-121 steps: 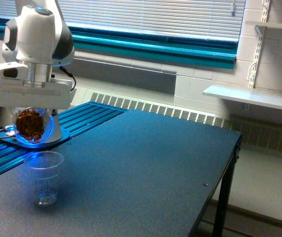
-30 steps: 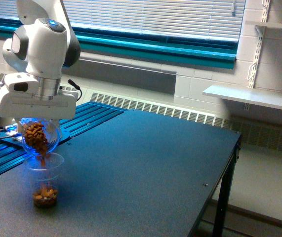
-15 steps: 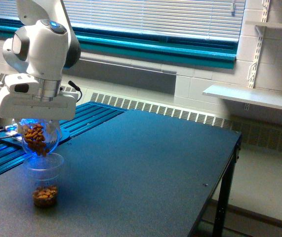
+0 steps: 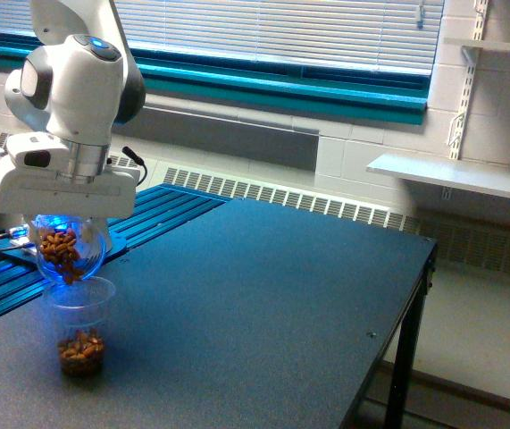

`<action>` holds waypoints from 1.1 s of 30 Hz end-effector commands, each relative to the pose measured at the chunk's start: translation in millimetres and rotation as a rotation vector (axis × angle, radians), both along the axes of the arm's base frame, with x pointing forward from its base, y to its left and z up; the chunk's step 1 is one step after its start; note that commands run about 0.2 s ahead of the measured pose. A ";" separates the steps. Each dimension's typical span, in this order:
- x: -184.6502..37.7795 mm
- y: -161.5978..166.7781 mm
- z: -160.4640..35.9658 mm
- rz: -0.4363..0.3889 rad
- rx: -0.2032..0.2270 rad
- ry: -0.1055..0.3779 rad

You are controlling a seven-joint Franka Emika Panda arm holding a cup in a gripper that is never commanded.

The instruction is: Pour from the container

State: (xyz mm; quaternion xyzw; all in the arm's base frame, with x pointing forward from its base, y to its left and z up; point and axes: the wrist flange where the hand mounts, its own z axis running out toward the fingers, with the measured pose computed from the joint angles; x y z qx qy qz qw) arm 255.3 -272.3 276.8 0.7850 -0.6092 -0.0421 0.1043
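The hand (image 4: 65, 228) is clamped on the container (image 4: 69, 253), tipped mouth-down over a marked cup (image 4: 80, 326) on the worktop (image 4: 263, 304), nuts (image 4: 81, 350) piled inside

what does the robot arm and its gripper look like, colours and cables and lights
The robot arm has smooth, rounded white shells with dark grey joint sections and a small blue light on top. A silver metal collar joins the wrist to a wide, boxy white gripper. A thin black cable loops out beside the wrist. Blue light glows below the gripper.
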 end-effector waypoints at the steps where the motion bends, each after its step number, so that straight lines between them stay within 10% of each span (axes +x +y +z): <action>1: 2.4 -1.3 0.5 0.025 -0.007 0.019; 33: 22.3 -4.6 -0.8 0.093 -0.027 0.075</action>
